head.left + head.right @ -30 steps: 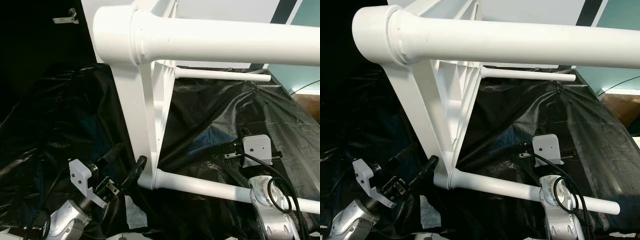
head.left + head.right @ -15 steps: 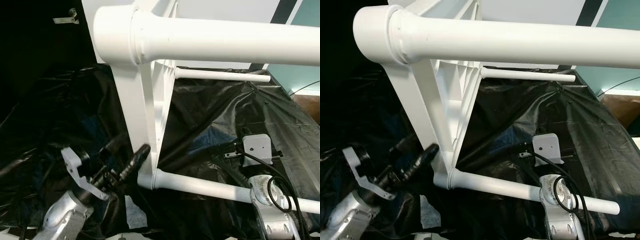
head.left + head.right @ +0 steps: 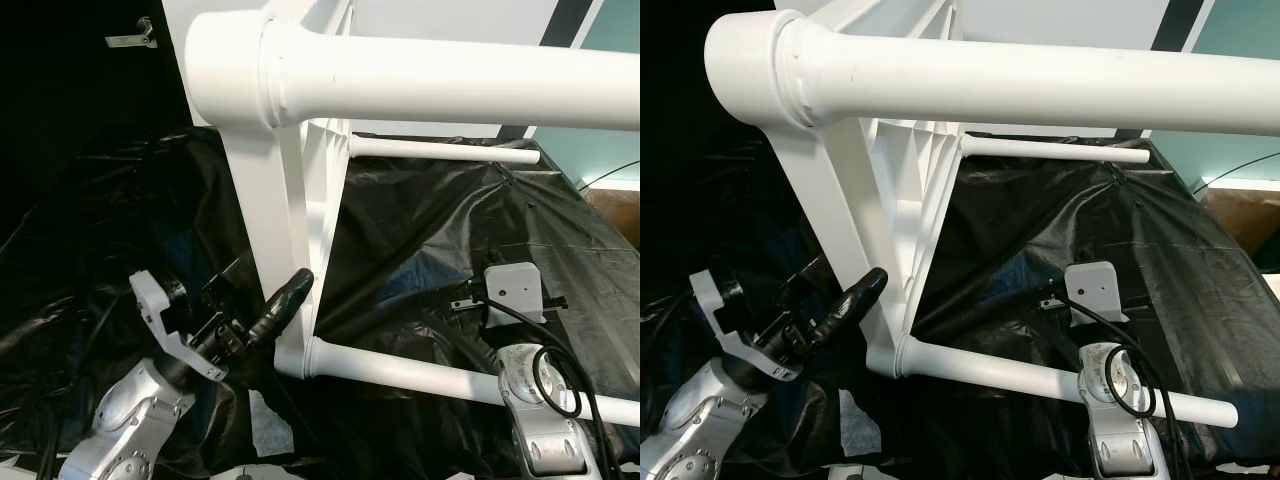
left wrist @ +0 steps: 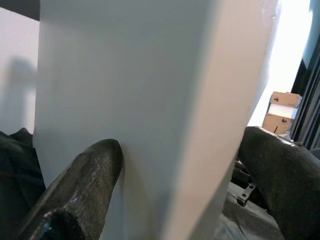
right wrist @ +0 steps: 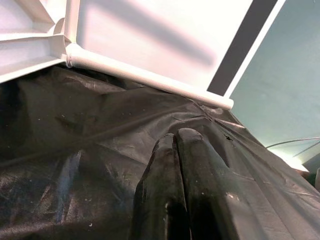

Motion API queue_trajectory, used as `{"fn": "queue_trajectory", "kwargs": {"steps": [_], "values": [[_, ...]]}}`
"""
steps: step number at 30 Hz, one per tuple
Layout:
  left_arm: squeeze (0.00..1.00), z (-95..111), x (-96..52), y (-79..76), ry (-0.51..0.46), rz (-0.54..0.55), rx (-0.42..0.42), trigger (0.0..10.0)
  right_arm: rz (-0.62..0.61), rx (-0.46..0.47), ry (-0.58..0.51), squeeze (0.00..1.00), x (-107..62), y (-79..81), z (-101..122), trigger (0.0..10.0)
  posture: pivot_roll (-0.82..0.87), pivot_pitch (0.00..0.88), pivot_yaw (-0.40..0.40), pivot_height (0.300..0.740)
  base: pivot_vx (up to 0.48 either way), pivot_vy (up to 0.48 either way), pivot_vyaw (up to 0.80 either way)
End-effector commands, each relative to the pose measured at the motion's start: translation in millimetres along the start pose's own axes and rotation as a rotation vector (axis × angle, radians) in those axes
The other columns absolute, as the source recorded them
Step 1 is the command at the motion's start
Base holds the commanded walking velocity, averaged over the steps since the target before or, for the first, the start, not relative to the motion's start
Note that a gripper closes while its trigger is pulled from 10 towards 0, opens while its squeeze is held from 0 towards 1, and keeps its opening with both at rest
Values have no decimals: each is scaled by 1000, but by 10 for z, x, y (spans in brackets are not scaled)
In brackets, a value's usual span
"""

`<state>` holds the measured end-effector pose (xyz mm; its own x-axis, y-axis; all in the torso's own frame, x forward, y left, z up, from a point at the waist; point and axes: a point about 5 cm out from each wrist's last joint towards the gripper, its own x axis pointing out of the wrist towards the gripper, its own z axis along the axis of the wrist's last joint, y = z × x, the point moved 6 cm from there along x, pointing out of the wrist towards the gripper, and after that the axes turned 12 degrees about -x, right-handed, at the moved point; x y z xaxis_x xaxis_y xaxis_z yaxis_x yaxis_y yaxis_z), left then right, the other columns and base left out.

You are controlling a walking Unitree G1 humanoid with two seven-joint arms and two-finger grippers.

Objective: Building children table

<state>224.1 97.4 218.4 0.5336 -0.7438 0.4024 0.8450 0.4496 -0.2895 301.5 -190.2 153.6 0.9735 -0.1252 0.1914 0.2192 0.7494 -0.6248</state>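
White table (image 3: 300, 200) lies on its side with three legs (image 3: 440, 80) fitted; my left pincer (image 3: 255, 305) straddles its edge panel, spread, my right pincer (image 5: 177, 165) pressed closed beyond the lowest leg (image 3: 1040, 378).

The table (image 3: 290, 180) looks like smooth white plastic; the sheet (image 3: 440, 240) beneath is glossy, crinkled black plastic.

Crumpled black plastic sheeting (image 3: 470, 220) covers the ground, with a teal wall (image 3: 1230, 60) behind and cardboard boxes (image 4: 280, 112) beyond.
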Motion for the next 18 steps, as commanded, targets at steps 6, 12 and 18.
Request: {"fn": "queue_trajectory", "kwargs": {"steps": [6, 12, 18], "values": [[0, -98, 31, 48, 65, 38, 34, 10000, -10, -16, 22, 0, 24, -14, -46, 10000, 11, 25, -49, 740, 0, 0, 0], [0, 38, 135, 167, -10, 127, 109, 10000, -19, -18, 21, 0, 51, -32, -33, 10000, 14, 30, -49, 740, 0, 0, 0], [0, -32, 160, 262, 16, 181, 117, 10000, -23, -18, 20, 0, 83, -25, -21, 10000, 23, 35, -47, 740, 0, 0, 0]]}}
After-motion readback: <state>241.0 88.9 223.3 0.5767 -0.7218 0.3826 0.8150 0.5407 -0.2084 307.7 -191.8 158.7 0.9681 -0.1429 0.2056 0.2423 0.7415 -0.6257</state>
